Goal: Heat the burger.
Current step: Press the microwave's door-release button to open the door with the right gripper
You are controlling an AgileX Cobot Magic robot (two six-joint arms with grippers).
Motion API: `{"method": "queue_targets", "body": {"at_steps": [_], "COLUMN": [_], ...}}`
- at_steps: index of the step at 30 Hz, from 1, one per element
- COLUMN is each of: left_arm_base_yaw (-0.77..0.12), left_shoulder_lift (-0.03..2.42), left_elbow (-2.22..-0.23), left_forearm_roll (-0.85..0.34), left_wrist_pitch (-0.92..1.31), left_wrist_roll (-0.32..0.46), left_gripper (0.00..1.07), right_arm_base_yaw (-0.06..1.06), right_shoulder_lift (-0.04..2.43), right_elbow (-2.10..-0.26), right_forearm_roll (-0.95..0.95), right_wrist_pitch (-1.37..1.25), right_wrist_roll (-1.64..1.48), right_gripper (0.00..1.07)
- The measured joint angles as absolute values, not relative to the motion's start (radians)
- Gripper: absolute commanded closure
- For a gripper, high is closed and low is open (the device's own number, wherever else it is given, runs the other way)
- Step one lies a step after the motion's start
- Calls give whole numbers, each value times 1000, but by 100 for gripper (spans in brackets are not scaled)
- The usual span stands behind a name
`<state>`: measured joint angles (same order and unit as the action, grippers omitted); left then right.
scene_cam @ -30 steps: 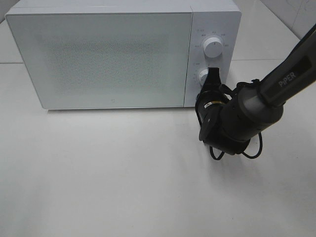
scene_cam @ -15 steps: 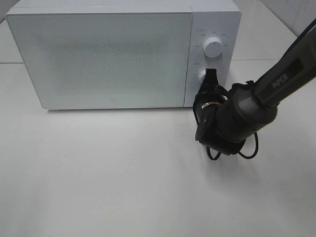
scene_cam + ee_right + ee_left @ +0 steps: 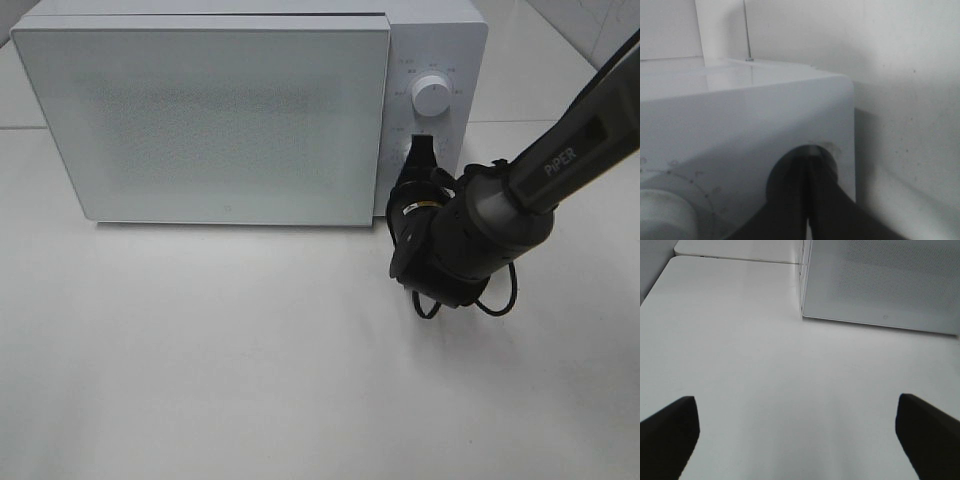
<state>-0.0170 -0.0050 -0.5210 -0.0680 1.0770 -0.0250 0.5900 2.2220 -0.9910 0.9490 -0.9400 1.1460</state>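
A white table (image 3: 200, 380) runs to a tiled wall at the far side, and a white microwave (image 3: 440, 40) stands at the far edge with its frosted door (image 3: 200, 120) facing near. A dark gap shows along the door's top edge, so the door seems to stand slightly ajar, though I cannot tell how far.

The burger is not in view in any picture. It may be behind the frosted door, but that cannot be told.

The right gripper (image 3: 421, 150) reaches in from the right with its fingers pressed together. Their tips meet the lower knob (image 3: 782, 172), just below the upper knob (image 3: 431, 93) on the control panel. The left gripper (image 3: 797, 434) hangs with its fingers wide apart over bare table, near and to the left of the microwave, and holds nothing.

The step in hand looks like working that lower control. To do it well, the joined tips should stay centred on the knob and square to the panel. Any push or turn should be slow, so that they do not slide onto the panel. The light oven could shift back under a hard push. If the door must swing, the free left arm should stay clear of its arc.
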Motion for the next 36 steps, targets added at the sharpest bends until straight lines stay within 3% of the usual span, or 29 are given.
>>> {"method": "queue_targets", "body": {"at_steps": [36], "left_arm_base_yaw": [-17], "left_shoulder_lift": [-5], "left_elbow": [-521], "left_forearm_roll": [-68], "left_wrist_pitch": [1077], "left_wrist_roll": [-25], "left_gripper": [6], "right_arm_base_yaw": [557], "right_shoulder_lift": [2142], "right_elbow": [-901], "right_forearm_roll": [815], "right_wrist_pitch": [-884], "right_wrist_roll": [1130], "right_gripper": [107]}}
